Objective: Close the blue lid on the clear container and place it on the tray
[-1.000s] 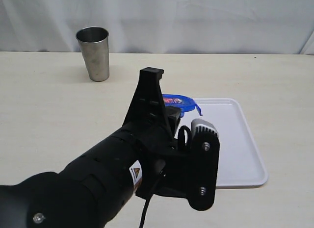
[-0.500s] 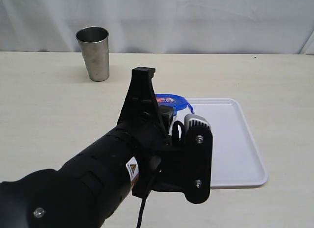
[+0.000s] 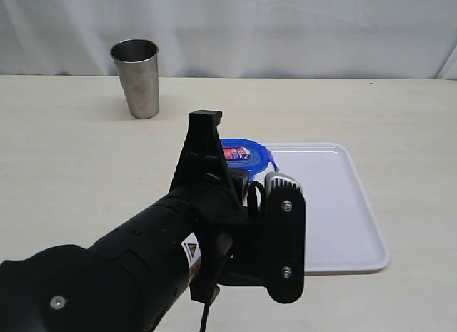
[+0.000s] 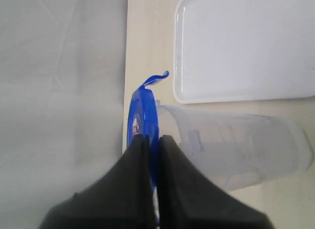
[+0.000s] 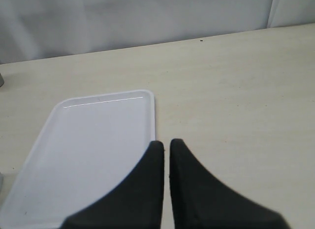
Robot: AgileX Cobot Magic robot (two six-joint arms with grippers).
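Observation:
My left gripper (image 4: 153, 138) is shut on the rim of the blue lid (image 4: 142, 111), which sits on the mouth of the clear container (image 4: 236, 145). One lid flap sticks out loose. In the exterior view the blue lid (image 3: 241, 152) shows its sticker just beyond my left arm, at the far-left corner of the tray (image 3: 335, 203); the container's body is hidden behind the arm. The container lies beside the tray (image 4: 246, 47), not over it. My right gripper (image 5: 166, 143) is shut on nothing, short of the tray (image 5: 93, 140).
A shiny steel tumbler (image 3: 137, 76) stands upright at the far left of the beige table (image 3: 64, 153). A white curtain closes off the back. My left arm's black body (image 3: 157, 260) fills the front left of the exterior view.
My left arm has shifted left with the lidded container, away from the tray's middle. The lid now shows more of its stickered top face.

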